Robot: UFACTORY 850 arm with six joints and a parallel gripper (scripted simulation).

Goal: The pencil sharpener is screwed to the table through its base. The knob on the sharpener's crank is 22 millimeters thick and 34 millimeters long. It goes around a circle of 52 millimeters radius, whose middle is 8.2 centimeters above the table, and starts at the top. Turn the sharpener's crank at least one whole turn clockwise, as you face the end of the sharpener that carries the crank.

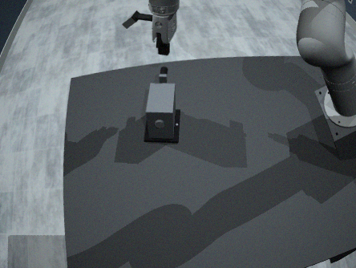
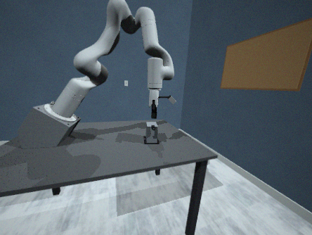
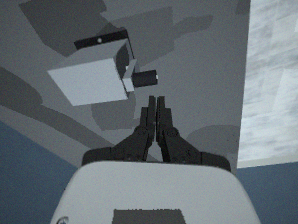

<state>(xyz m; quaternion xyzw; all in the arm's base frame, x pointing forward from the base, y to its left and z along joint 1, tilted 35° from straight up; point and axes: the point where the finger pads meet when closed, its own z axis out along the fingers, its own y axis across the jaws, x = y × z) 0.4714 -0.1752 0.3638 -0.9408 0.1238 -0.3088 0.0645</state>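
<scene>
Claw (image 3: 156, 102) fingers are pressed shut on nothing above the crank knob (image 3: 145, 78), seemingly at the top beside the sharpener (image 1: 160, 105) on the counter (image 1: 240, 201); approach is underway, and lowering against the knob is needed.

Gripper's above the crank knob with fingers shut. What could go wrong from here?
1. The gripper is shut on nothing; descending like this, it would probably hit or push the knob rather than grip it.
2. The knob sits close to the sharpener body, so opened fingers may catch the housing.
</scene>
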